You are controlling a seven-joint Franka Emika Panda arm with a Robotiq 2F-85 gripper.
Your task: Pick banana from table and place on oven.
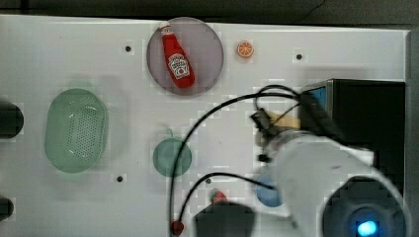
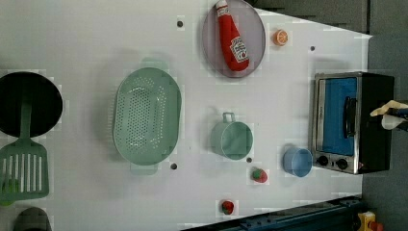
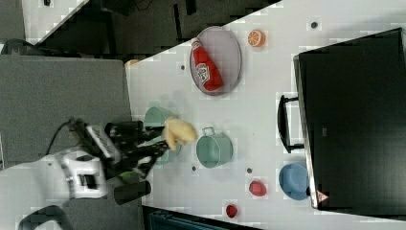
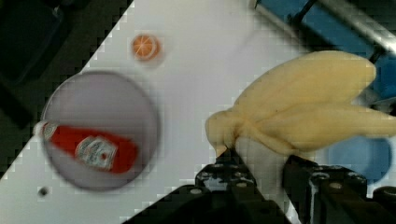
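A: Start close in. What has the tool [image 4: 261,175] got?

B: In the wrist view its two black fingers [image 4: 306,179] are clamped on the whitish flesh of the banana [image 4: 303,116], with the pale yellow peel flaps splayed out above them. The banana is lifted off the worktop [image 4: 196,70].

A: And seen from outside?

B: In the right view the tool [image 3: 160,143] holds the banana [image 3: 178,132] in the air, and it overlaps the green colander there. In the left view the banana [image 2: 390,113] and fingertips show at the left view's right edge, past the oven [image 2: 351,120]. It hangs high above the worktop, just beside the oven.

A: What lies beneath and beyond?

B: In the top view, a blue bowl [image 1: 268,193] sits just beside the oven [image 1: 368,123], with a strawberry [image 1: 218,197] near it. Further along are a green cup with a handle [image 1: 171,156] and then a green colander [image 1: 76,129]. Towards the far edge, a ketchup bottle [image 1: 176,55] lies on a grey plate [image 1: 207,54], with an orange slice [image 1: 244,49] just beside the plate.
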